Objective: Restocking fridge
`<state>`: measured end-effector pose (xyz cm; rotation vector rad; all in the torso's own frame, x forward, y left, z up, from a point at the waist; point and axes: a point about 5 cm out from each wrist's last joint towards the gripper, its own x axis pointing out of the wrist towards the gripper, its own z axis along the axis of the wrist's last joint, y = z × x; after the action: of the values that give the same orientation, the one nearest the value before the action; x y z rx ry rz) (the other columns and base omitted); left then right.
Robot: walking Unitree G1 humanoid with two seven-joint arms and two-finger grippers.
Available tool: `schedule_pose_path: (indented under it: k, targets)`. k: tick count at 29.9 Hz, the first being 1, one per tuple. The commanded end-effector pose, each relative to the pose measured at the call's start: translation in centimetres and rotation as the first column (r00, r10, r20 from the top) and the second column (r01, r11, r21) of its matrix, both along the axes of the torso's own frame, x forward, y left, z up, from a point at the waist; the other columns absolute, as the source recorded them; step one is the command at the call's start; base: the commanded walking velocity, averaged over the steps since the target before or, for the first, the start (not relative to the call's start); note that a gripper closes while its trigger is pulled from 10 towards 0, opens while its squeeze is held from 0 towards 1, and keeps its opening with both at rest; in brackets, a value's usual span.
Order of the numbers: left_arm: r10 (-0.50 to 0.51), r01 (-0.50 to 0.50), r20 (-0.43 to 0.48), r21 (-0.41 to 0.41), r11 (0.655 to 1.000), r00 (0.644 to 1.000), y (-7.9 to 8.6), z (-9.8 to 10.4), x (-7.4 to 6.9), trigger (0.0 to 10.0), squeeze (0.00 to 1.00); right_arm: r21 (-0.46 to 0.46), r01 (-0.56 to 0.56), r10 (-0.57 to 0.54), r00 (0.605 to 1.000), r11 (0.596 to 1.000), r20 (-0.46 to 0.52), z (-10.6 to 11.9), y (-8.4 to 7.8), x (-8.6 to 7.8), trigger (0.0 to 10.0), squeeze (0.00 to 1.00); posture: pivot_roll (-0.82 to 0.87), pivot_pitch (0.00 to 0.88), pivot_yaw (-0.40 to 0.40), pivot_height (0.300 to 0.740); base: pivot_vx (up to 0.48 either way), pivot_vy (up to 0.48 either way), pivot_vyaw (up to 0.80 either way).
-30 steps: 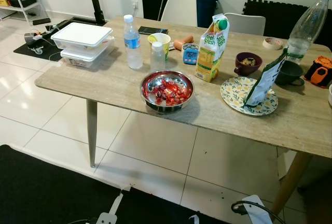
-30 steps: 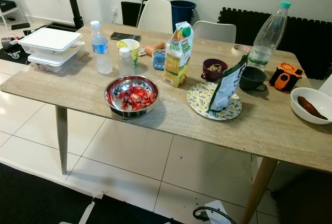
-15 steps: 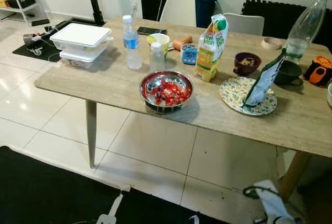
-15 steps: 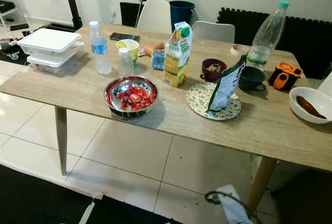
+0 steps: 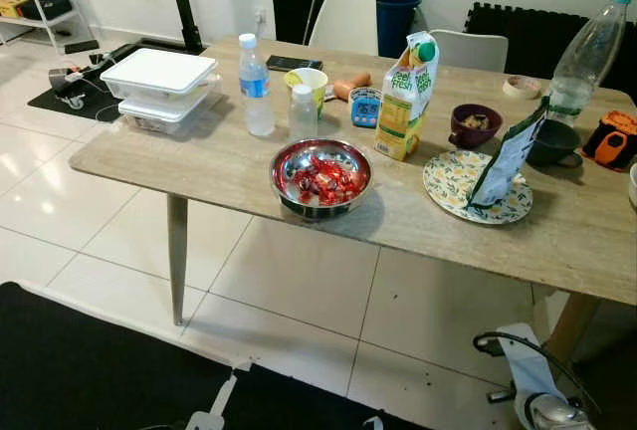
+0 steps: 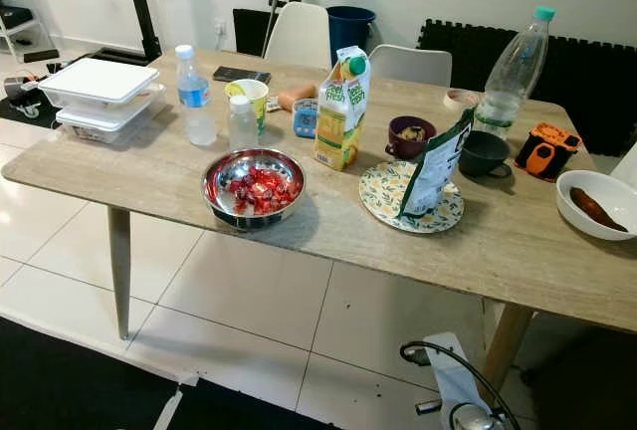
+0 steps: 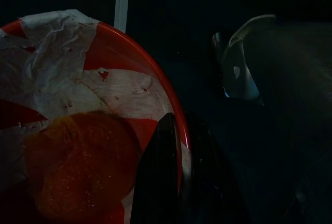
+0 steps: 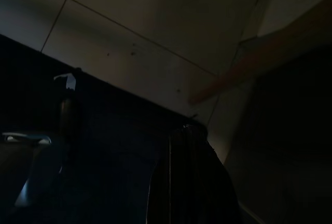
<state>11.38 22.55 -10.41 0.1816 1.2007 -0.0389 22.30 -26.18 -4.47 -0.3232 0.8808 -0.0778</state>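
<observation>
In the left wrist view my left gripper is shut on the rim of a red bowl lined with white paper, with an orange piece of food inside. On the wooden table ahead stand a juice carton, a small water bottle, a metal bowl of red pieces and stacked white food containers. My right arm's silver wrist shows low beside the table leg. The right gripper hangs dark over floor tiles, fingers together.
A patterned plate holds a green pouch. Nearby are a purple bowl, a dark cup, a tall clear bottle and a white bowl. White chairs stand behind. A black mat lies in front.
My right arm's wrist and its cable have risen further into view at the lower right. The table scene has only shifted slightly with the camera.
</observation>
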Motion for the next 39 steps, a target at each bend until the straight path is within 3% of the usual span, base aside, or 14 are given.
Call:
schedule_pose_path:
  k: [1, 9, 29, 39]
  targets:
    - [0.0, 0.0, -0.026, -0.004, 1.0, 1.0, 0.1, -0.2, -0.9, 10.0, 0.0, 0.011, 0.015, -0.015, 1.0, 1.0, -0.009, -0.4, 0.1, -0.6, 10.0, 0.0, -0.08, 0.06, -0.031, 0.74, 0.0, 0.0, 0.0]
    - [-0.003, 0.002, -0.029, -0.021, 1.0, 1.0, -0.6, -0.4, -0.9, 10.0, 0.0, 0.016, 0.018, -0.017, 1.0, 1.0, -0.019, -0.6, 0.0, -1.0, 10.0, 0.0, -0.08, 0.062, -0.035, 0.74, 0.0, 0.0, 0.0]
    - [0.01, -0.01, -0.022, 0.0, 1.0, 1.0, 0.5, -0.1, -0.7, 10.0, 0.0, 0.031, 0.009, -0.009, 1.0, 0.999, -0.003, -0.5, 0.7, -0.4, 10.0, 0.0, -0.07, 0.065, -0.024, 0.74, 0.0, 0.0, 0.0]
    - [0.002, -0.002, -0.03, -0.016, 1.0, 1.0, -0.2, -0.3, -1.1, 10.0, 0.0, 0.03, 0.012, -0.012, 1.0, 0.999, -0.003, -0.5, 0.5, -0.5, 10.0, 0.0, -0.09, 0.07, -0.032, 0.74, 0.0, 0.0, 0.0]
